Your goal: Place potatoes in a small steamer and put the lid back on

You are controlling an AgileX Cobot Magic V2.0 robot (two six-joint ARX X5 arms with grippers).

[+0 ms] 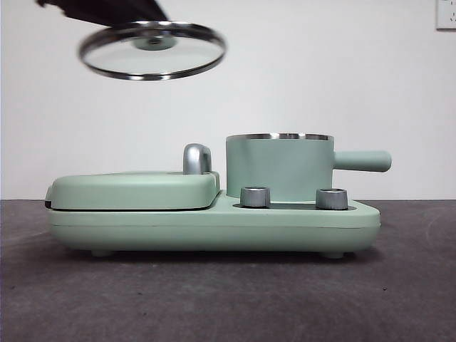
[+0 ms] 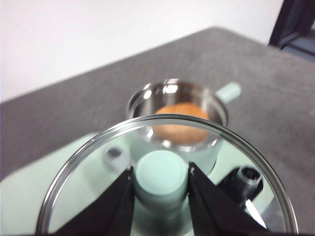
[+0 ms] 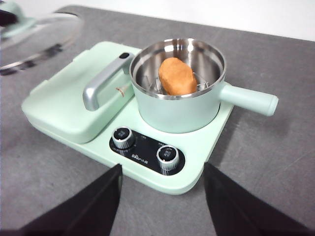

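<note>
The mint-green steamer pot stands on the right half of the cooker base, its handle pointing right. The orange-brown potato lies inside it on a steel rack; it also shows in the left wrist view, and the pot wall hides it in the front view. My left gripper is shut on the mint knob of the glass lid and holds it tilted in the air, high and to the left of the pot, above the griddle cover. My right gripper is open and empty, in front of the cooker.
The flat mint griddle cover with its chrome handle fills the left half of the cooker base. Two steel dials sit at the front below the pot. Grey table lies all around.
</note>
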